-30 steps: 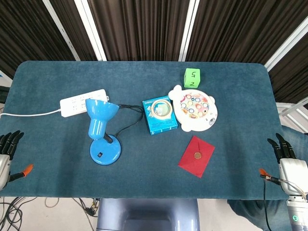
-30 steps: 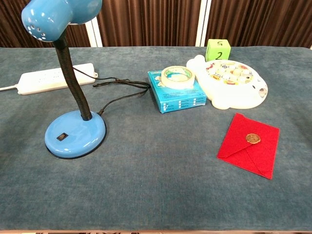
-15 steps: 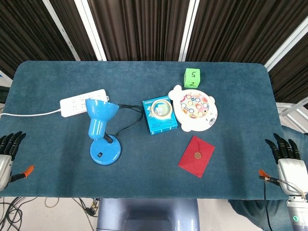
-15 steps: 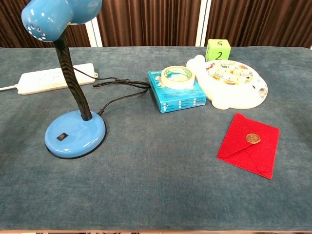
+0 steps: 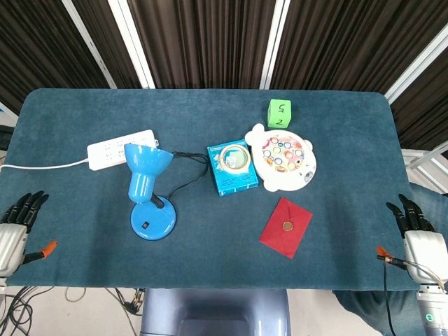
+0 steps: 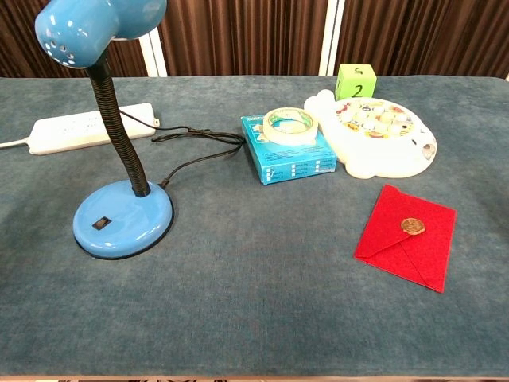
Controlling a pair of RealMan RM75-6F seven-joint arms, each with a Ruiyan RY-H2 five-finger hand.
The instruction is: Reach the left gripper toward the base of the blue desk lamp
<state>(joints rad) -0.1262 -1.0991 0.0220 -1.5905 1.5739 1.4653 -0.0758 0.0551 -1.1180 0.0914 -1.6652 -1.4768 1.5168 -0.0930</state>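
Observation:
The blue desk lamp stands left of the table's middle, its round base [image 5: 152, 221] [image 6: 122, 227] flat on the cloth and its shade [image 5: 148, 161] [image 6: 94, 29] tipped up. My left hand [image 5: 15, 231] hovers at the table's left front edge, well left of the base, fingers straight and apart, holding nothing. At the right front edge my right hand [image 5: 418, 234] is also open and empty. Neither hand shows in the chest view.
A white power strip [image 5: 120, 148] lies behind the lamp, its black cord [image 5: 183, 171] trailing to the base. A teal box with a tape roll [image 5: 233, 166], a white fishing toy [image 5: 283, 158], a green cube [image 5: 279, 113] and a red envelope [image 5: 285, 227] fill the middle and right.
My left hand has crept a little to the right, toward the lamp, along the table's left front edge. The right hand has barely shifted.

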